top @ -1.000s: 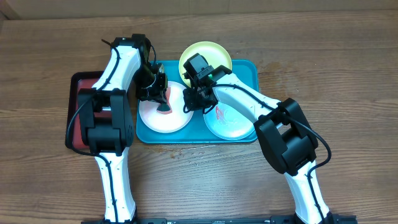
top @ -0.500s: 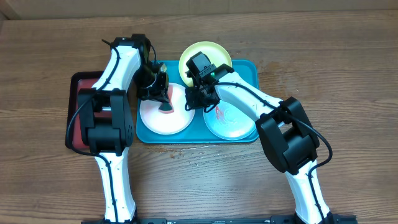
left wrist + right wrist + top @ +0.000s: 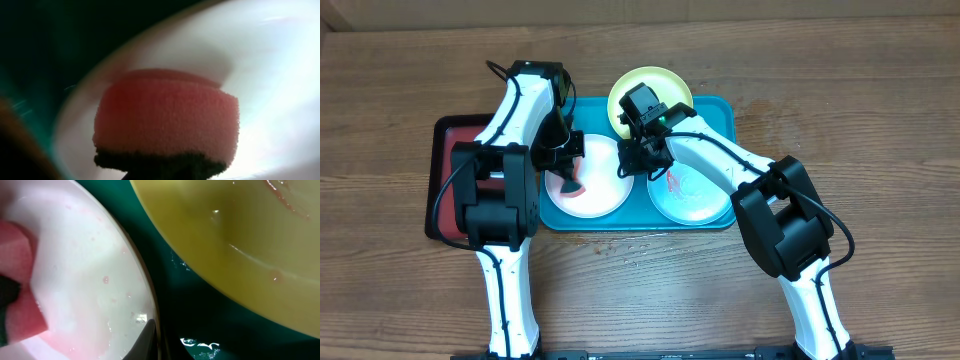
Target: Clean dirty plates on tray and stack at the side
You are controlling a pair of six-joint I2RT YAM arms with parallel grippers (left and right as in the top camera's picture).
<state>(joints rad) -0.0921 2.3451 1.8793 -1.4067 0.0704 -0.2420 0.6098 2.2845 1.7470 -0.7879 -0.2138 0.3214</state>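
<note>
Left jaws: I am pinching a pink sponge against the white plate, centre-left of the overhead frame. Right jaws: I am pressing them together at that plate's right rim. Teal tray is also carrying the yellow-green plate, upper centre, overlapping its top rim, and the mint plate, right. Dark red tray is sitting left on the worktop.

Overhead looks down; both wrist views closely share the white plate.
</note>
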